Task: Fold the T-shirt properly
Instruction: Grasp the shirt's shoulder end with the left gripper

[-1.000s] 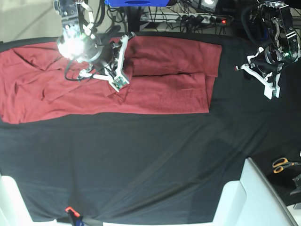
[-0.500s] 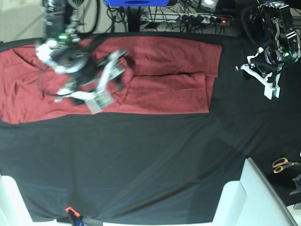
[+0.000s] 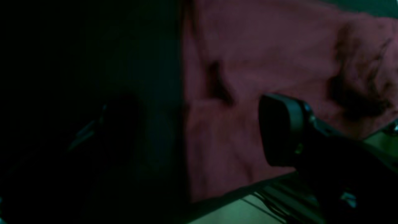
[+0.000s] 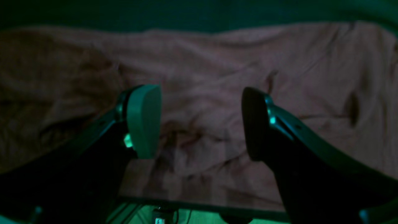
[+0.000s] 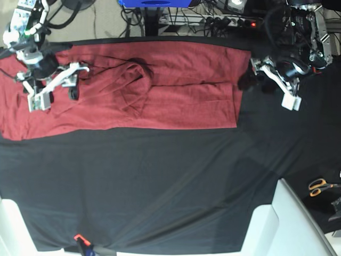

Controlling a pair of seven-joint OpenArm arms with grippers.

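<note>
Brick-red, thin and softly creased, the long-sleeved knit T-shirt (image 5: 160, 93) lies spread along the far side of the worktop (image 5: 176, 186), which is covered by a matte black cloth sheet. Its right part looks flat with a straight lower edge; near the middle a puckered fold (image 5: 133, 88) rises in a rumpled ridge.

The right hand (image 5: 50, 93), white-framed, hangs over the shirt's left part; its wrist view shows two rounded pads (image 4: 144, 119) standing well apart with only wrinkled fabric between them, nothing gripped. The left hand (image 5: 272, 80) sits just past the shirt's right edge above the black cloth; its own dim, blurred view shows one dark pad (image 3: 279, 127) against red fabric, the other lost in shadow, so I cannot tell its spread there.

Orange-handled scissors (image 5: 319, 185) lie at the right edge, cables and a power strip (image 5: 224, 21) behind.
</note>
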